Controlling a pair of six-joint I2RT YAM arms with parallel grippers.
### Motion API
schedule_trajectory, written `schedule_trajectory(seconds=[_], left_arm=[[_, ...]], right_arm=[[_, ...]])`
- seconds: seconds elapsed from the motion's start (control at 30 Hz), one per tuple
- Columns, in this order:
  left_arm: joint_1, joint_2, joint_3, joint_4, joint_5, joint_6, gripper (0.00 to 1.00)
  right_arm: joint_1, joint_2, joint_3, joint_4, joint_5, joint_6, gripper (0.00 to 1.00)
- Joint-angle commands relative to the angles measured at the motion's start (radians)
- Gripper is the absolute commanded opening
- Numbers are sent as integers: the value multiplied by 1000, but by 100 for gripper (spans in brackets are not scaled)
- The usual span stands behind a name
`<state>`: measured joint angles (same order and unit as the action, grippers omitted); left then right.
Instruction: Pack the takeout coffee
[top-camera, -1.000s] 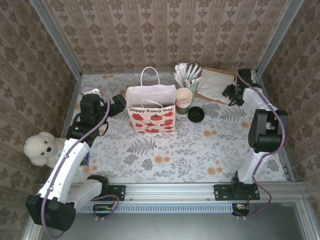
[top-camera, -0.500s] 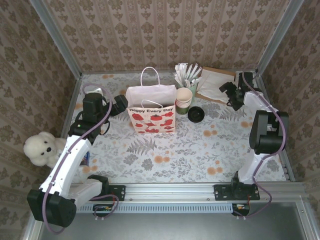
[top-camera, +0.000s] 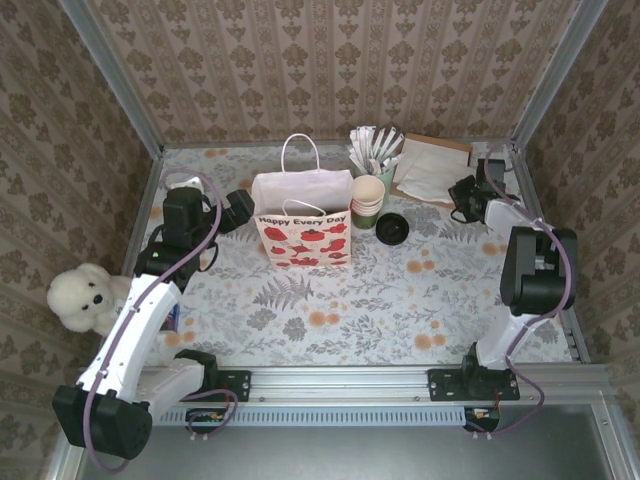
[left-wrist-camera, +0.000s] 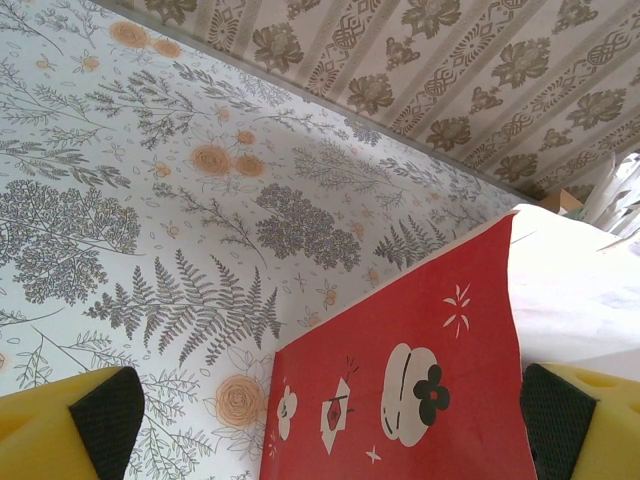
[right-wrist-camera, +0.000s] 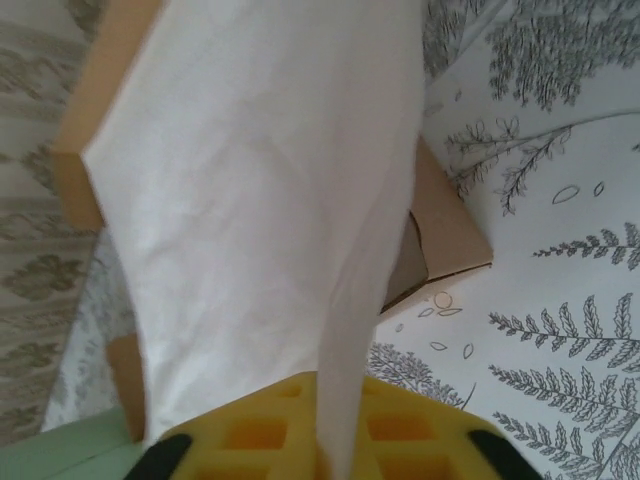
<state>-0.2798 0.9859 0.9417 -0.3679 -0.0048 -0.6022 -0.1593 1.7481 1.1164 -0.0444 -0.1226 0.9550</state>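
Gripping a white napkin (right-wrist-camera: 260, 200) with its fingers pressed together, the right end effector (right-wrist-camera: 328, 445) is found at the near edge of the brown napkin holder (top-camera: 432, 165), and the sheet is seen running up from between the yellow pads. The left end effector (top-camera: 238, 208) is held with its fingers wide apart and nothing between them. The red side panel of the paper bag (top-camera: 302, 225) lies directly ahead of its gap, very close; whether it is touched cannot be told. Where the takeout coffee stands cannot be told with certainty. It is judged that it may already be inside the bag, whose mouth is not looked into. From the right end effector the bag lies well off to the left, beyond a round black lid (top-camera: 391, 228) and a stack of lidless cups (top-camera: 367, 200) on the worktop (top-camera: 400, 300). The bag is stood upright, long axis vertical and mouth upward, so anything packed is judged to need carrying leftward and lowering from above. The left end effector is much the nearer to the bag.
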Motion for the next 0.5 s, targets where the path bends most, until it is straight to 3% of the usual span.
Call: schedule_trajectory(seconds=[0.0, 0.13, 0.27, 0.47], left_arm=[[5, -15, -6, -2, -9, -4, 100], [7, -21, 1, 0, -15, 13, 100], [15, -35, 38, 7, 7, 91, 100], [16, -62, 159, 29, 224, 296, 100]], right_arm=[[-2, -142, -39, 139, 56, -71, 9], [0, -277, -89, 225, 49, -188, 2], [6, -411, -100, 270, -76, -320, 0], [113, -570, 26, 97, -280, -601, 0]])
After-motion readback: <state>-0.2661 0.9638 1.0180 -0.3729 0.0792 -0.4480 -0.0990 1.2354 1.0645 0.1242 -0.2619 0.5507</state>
